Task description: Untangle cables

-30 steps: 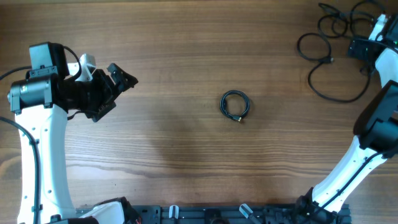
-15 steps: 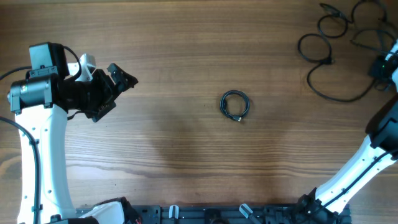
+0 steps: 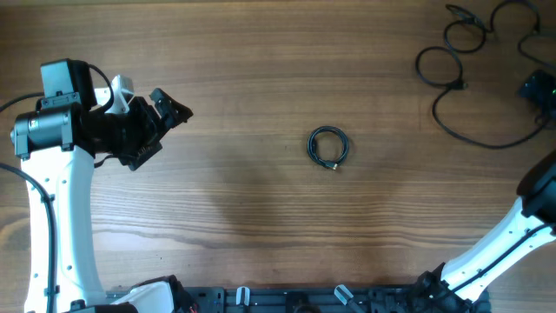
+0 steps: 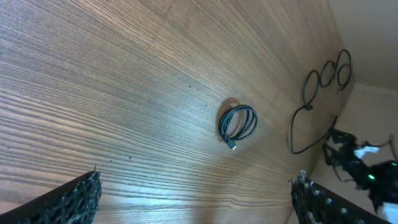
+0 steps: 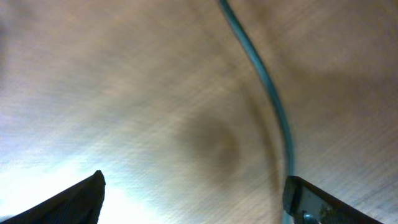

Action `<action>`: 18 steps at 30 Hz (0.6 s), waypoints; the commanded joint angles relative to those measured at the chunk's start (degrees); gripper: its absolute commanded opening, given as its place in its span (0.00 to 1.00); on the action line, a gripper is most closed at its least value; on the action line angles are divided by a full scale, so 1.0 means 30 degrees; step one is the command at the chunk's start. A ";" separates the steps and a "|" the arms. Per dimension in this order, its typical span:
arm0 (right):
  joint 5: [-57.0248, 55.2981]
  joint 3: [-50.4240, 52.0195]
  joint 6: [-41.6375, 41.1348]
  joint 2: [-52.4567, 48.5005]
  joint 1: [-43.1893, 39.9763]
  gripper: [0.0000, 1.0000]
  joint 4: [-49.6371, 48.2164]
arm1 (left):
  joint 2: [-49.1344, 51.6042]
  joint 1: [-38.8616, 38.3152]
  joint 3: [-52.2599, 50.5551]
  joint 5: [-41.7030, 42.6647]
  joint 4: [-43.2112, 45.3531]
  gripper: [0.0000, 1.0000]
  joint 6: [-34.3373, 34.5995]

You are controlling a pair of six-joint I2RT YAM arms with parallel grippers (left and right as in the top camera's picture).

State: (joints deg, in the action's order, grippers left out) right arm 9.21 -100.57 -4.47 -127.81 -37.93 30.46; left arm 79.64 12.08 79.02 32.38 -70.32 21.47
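Observation:
The cables lie in two places. A small coiled bundle (image 3: 328, 147) sits at the table's middle, also seen in the left wrist view (image 4: 237, 123). Loose black loops (image 3: 460, 78) spread over the far right corner (image 4: 309, 102). My left gripper (image 3: 169, 126) hovers at the left, far from the bundle, open and empty (image 4: 196, 200). At the frame's right edge my right gripper (image 3: 539, 87) stands beside the loops. Its jaws are wide apart (image 5: 193, 200) over blurred wood, and one cable strand (image 5: 267, 87) runs down to the right finger (image 5: 323, 202).
The left arm's white link (image 3: 61, 217) rises along the left side, the right arm's link (image 3: 495, 235) along the lower right. A black rail (image 3: 304, 300) runs along the front edge. Bare wood lies between the bundle and the loops.
My right gripper has slid from over the loose loops out to the right edge. The lowest loop now stretches farther right. The left arm and the coiled bundle have not moved.

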 commanded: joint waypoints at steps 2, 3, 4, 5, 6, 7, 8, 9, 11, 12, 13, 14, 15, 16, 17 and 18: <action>0.9326 0.0029 -0.5085 0.2572 0.0495 0.96 0.0393 | -0.0117 0.0102 0.0226 -0.0058 0.0066 1.00 -0.0393; 1.0455 0.0036 -0.5042 0.2550 0.0933 0.97 0.0918 | -0.0117 0.0102 0.0226 -0.0058 0.0066 1.00 -0.0393; 1.0236 0.0036 -0.4867 0.2550 0.1654 0.96 0.1829 | -0.0117 0.0102 0.0226 -0.0058 0.0066 1.00 -0.0393; 0.9646 0.0058 -0.4095 0.2535 0.2586 0.96 0.2594 | -0.0117 0.0102 0.0226 -0.0051 0.0066 1.00 -0.0393; 0.8954 0.0073 -0.3169 0.2528 0.3483 0.97 0.3155 | -0.0117 0.0102 0.0226 -0.0058 0.0066 1.00 -0.0393; 0.7898 0.0073 -0.2441 0.2528 0.4299 0.97 0.3504 | -0.0117 0.0102 0.0226 -0.0058 0.0066 1.00 -0.0393; 0.6717 0.0080 -0.1989 0.2528 0.4983 0.98 0.3701 | -0.0117 0.0102 0.0226 -0.0058 0.0073 1.00 -0.0393; 0.5187 0.0080 -0.1508 0.2528 0.5778 0.99 0.3898 | -0.0117 0.0102 0.0226 -0.0051 0.0066 1.00 -0.0393; 0.1938 0.0306 0.0634 0.2441 0.7577 0.99 0.3956 | -0.0117 0.0102 0.0226 -0.0051 0.0066 1.00 -0.0393; 0.0925 0.0379 0.1603 0.2346 0.8167 0.99 0.3985 | -0.0117 0.0102 0.0226 -0.0051 0.0066 1.00 -0.0393; -0.0073 0.0583 0.2455 0.2229 0.8692 0.99 0.3898 | -0.0117 0.0102 0.0226 -0.0058 0.0066 1.00 -0.0393; -0.0765 0.0831 0.3359 0.2018 0.9085 0.97 0.3570 | -0.0117 0.0102 0.0226 -0.0058 0.0066 1.00 -0.0393; -0.0874 0.1151 0.4823 0.1639 0.9347 0.97 0.3075 | -0.0117 0.0102 0.0226 -0.0058 0.0066 1.00 -0.0393; -0.0933 0.1195 0.5741 0.1421 0.9406 0.97 0.3002 | -0.0117 0.0102 0.0226 -0.0058 0.0066 1.00 -0.0393; -0.1005 0.1195 0.6688 0.1129 0.9406 0.96 0.2965 | -0.0117 0.0102 0.0226 -0.0051 0.0066 1.00 -0.0393; -0.1144 0.1195 0.7227 0.0889 0.9406 0.96 0.2863 | -0.0117 0.0102 0.0226 -0.0051 0.0066 1.00 -0.0393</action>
State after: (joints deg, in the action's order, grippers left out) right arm 9.28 -97.71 9.17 -122.61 -9.63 39.62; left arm 79.64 12.08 79.02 32.38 -70.32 21.47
